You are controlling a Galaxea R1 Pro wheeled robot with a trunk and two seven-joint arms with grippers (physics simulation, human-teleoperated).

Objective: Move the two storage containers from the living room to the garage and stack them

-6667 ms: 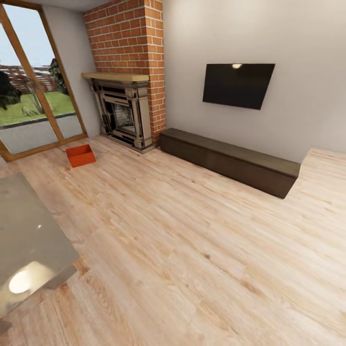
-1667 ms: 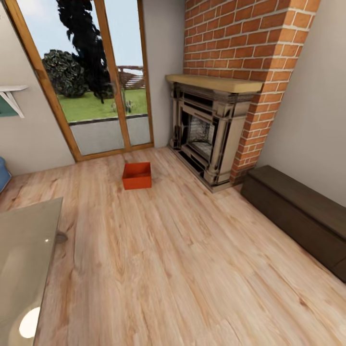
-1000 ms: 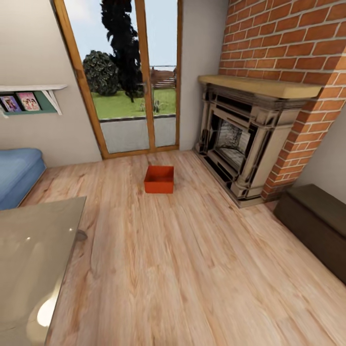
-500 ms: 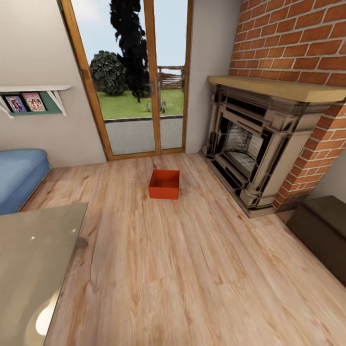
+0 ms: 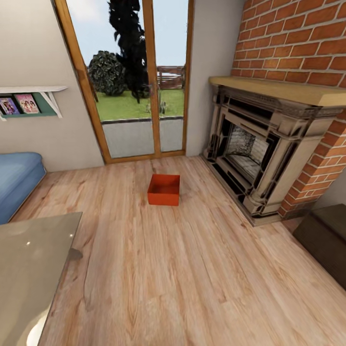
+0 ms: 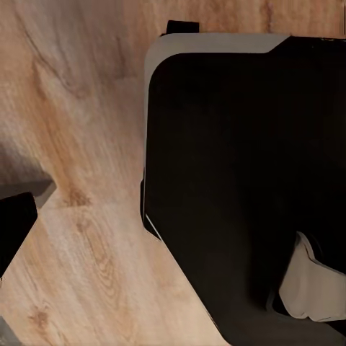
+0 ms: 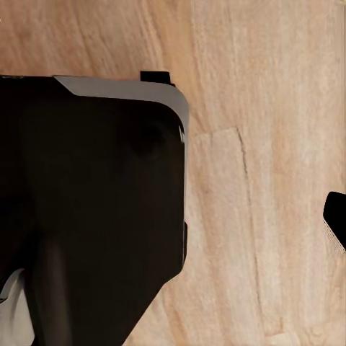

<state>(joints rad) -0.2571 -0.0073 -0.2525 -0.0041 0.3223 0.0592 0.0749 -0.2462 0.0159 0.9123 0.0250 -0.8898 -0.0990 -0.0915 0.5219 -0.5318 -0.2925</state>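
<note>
One orange-red open-top storage container (image 5: 164, 190) stands on the light wood plank floor (image 5: 182, 278) of the living room, between the glass patio door (image 5: 139, 96) and the brick fireplace (image 5: 259, 154). It is empty and some way ahead of me. In the left wrist view a dark fingertip (image 6: 13, 229) shows at the picture's edge beside my black base (image 6: 245, 180). The right wrist view has another dark fingertip (image 7: 336, 218) at the edge, with the base (image 7: 94, 202) over the planks. Nothing is held that I can see.
A low glass-topped table (image 5: 29, 269) is close at my left. A blue sofa (image 5: 17, 178) stands behind it by the wall. A dark brown chest (image 5: 327, 240) sits at the right beyond the fireplace. Open planks run from me to the container.
The camera has turned left and moved forward since the earliest frame. The container now sits near the picture's middle and looks larger; it has not moved on the floor.
</note>
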